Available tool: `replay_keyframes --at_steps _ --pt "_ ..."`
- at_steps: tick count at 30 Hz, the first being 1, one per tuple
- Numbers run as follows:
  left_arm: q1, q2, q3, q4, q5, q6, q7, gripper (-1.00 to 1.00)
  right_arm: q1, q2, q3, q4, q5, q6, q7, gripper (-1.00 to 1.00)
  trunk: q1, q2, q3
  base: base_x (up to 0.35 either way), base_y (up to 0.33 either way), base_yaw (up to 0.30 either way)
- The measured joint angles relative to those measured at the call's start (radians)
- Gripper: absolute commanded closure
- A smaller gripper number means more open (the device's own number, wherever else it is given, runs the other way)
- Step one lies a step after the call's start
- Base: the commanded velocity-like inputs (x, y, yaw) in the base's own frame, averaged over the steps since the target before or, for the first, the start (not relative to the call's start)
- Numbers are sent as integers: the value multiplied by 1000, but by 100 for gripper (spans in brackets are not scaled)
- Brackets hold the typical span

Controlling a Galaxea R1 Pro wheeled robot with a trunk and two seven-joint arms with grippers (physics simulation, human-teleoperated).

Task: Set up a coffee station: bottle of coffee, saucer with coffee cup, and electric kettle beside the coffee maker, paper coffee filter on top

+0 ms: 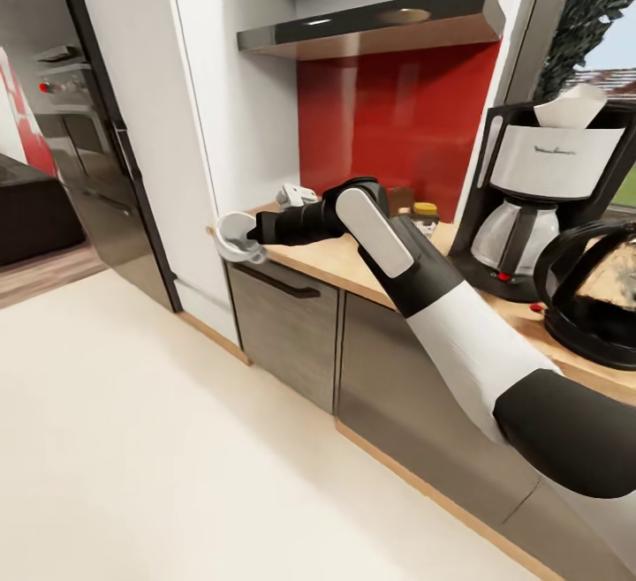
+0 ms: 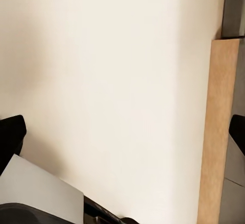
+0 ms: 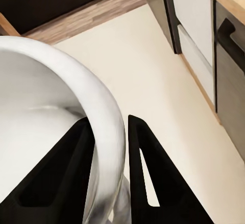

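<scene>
The cup (image 1: pixel 237 237), left of centre in the head view, hangs past the end of the countertop (image 1: pixel 336 259), its rim pinched between my right gripper's (image 1: pixel 253 237) fingers (image 3: pixel 148 178). At the right stand the coffee maker (image 1: pixel 548 197), filter (image 1: pixel 572 106) on top, and the kettle (image 1: pixel 601 290). My left jaws: cannot tell.
</scene>
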Motion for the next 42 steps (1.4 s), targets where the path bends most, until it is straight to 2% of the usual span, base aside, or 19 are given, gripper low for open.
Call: replay_keyframes --at_steps 5,13,18,27,42 --pt "0 0 0 0 0 0 0 -100 0 0 0 0 0 0 0 100 0 0 0 0 202 -145" --pt "0 0 0 0 -1 -1 0 -100 0 -1 -1 1 0 1 0 100 0 0 2 0 23 -241" --pt "0 0 0 0 0 -1 0 -100 0 -1 -1 1 0 0 0 100 0 0 3 6 12 -62" --pt "0 0 0 0 0 0 0 -100 0 -2 -1 0 0 2 0 100 0 0 3 135 227 -194" --pt "0 0 0 0 0 -1 0 -100 0 -2 -2 1 0 2 0 100 0 0 3 26 72 -181"
